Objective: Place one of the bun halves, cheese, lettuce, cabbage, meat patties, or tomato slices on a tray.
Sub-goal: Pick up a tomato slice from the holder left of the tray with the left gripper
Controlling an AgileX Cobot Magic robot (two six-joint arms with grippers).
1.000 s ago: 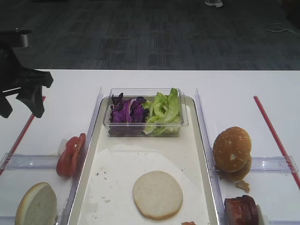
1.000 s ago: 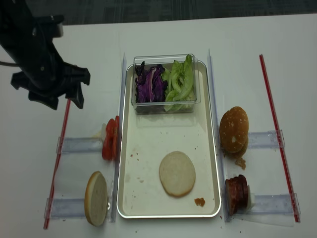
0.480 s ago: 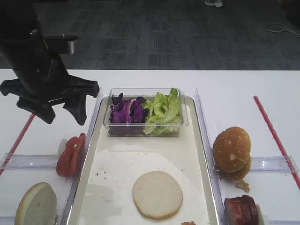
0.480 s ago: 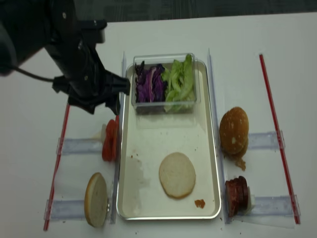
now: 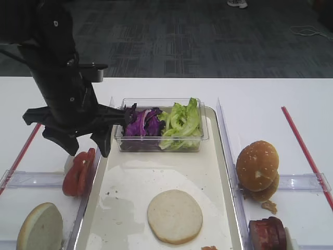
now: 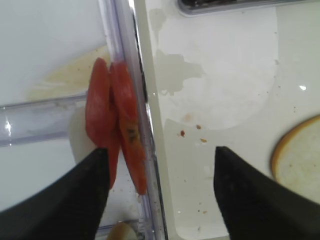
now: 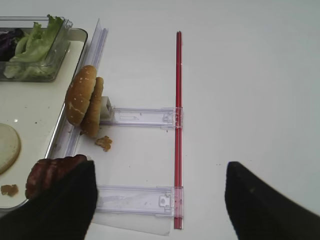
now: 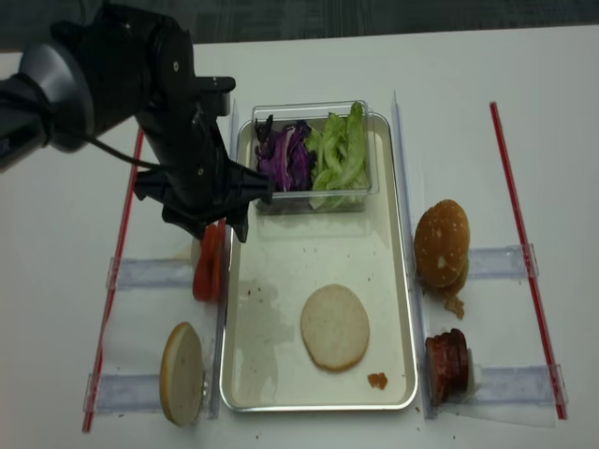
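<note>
While its two dark fingers stood spread apart with nothing between them, the left tool [image 6: 157, 192] hung above the upright thin red tomato slices [image 6: 116, 125] and the silvery raised rim of the large shallow tray [image 6: 150, 130]. On the tray's off-white bottom lay a pale flat bun half [image 5: 175, 216]. Farther right, the right tool [image 7: 157, 200] also stood spread, above the white counter [image 7: 240, 90].

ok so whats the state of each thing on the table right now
left gripper: open, fingers above the tomato slices, holding nothing
right gripper: open, empty
tomato slices: on edge in the left rack
pale bun half: flat on the tray
seeded bun tops: on edge in the right rack
meat patties: on edge, right rack
lettuce and cabbage: in the clear tub
</note>
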